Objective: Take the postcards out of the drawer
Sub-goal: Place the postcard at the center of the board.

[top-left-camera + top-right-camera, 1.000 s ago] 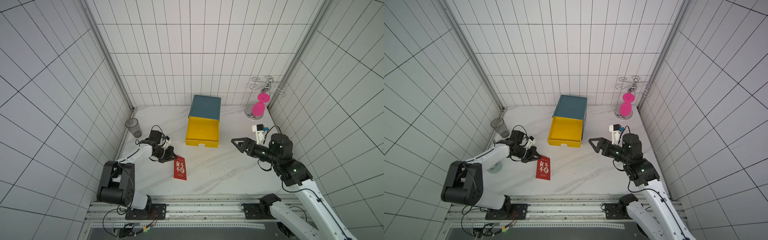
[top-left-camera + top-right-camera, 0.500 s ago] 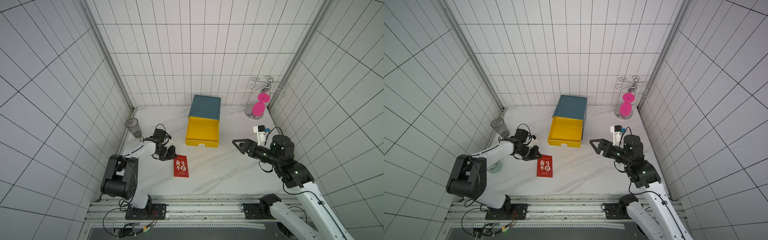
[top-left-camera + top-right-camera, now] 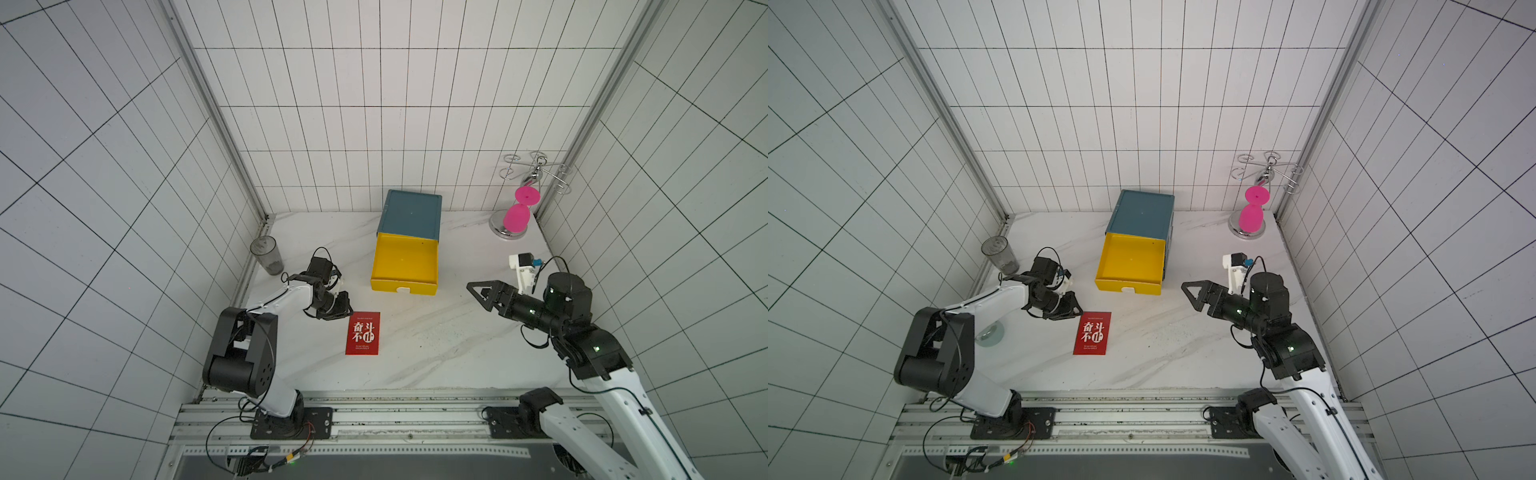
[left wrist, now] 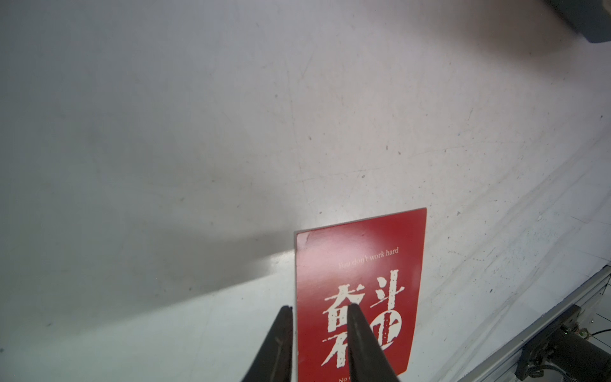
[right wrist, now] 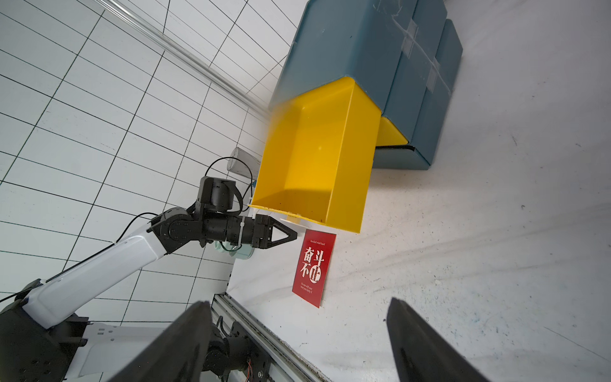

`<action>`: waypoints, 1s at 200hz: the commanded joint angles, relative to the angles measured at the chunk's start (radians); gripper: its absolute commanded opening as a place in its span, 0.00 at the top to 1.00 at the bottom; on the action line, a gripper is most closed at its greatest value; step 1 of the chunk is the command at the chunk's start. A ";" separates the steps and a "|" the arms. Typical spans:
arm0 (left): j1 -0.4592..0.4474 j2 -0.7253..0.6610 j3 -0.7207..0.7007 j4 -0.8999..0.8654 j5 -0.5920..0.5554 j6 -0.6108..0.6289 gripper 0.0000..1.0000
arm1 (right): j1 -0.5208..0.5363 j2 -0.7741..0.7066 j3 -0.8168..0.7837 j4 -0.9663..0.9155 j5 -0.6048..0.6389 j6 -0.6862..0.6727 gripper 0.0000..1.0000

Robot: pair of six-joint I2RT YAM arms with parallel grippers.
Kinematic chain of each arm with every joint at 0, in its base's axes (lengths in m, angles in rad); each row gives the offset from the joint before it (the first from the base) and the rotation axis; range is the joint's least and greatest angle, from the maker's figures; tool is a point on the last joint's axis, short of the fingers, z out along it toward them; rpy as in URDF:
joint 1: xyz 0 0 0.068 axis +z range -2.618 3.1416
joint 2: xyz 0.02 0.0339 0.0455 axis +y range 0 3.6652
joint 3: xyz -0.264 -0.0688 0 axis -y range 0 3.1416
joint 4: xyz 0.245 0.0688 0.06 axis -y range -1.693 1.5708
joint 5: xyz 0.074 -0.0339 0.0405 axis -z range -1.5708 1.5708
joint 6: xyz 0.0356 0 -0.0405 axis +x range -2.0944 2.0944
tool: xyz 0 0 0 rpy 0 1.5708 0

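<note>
A cup stands against the left wall, and the left gripper hangs low over the table near it, toward the front. Its jaws stand a narrow gap apart and grip nothing. In the left wrist view the fingertips hang over one long edge of the postcard. The postcard lies flat and face up on the table, outside the drawer, with a back corner just beside the gripper and its long edges running toward the front rail. The drawer stands pulled out of the cabinet, its front lip apart from the postcard. Bare marble stretches from the postcard to the right gripper, whose jaws gape wide and hold nothing. A pink glass sits at a rack in the back right corner.
</note>
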 commanded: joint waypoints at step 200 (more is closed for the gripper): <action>-0.092 -0.413 0.023 0.028 -0.011 -0.124 0.53 | -0.023 0.127 0.090 -0.187 0.130 -0.182 0.14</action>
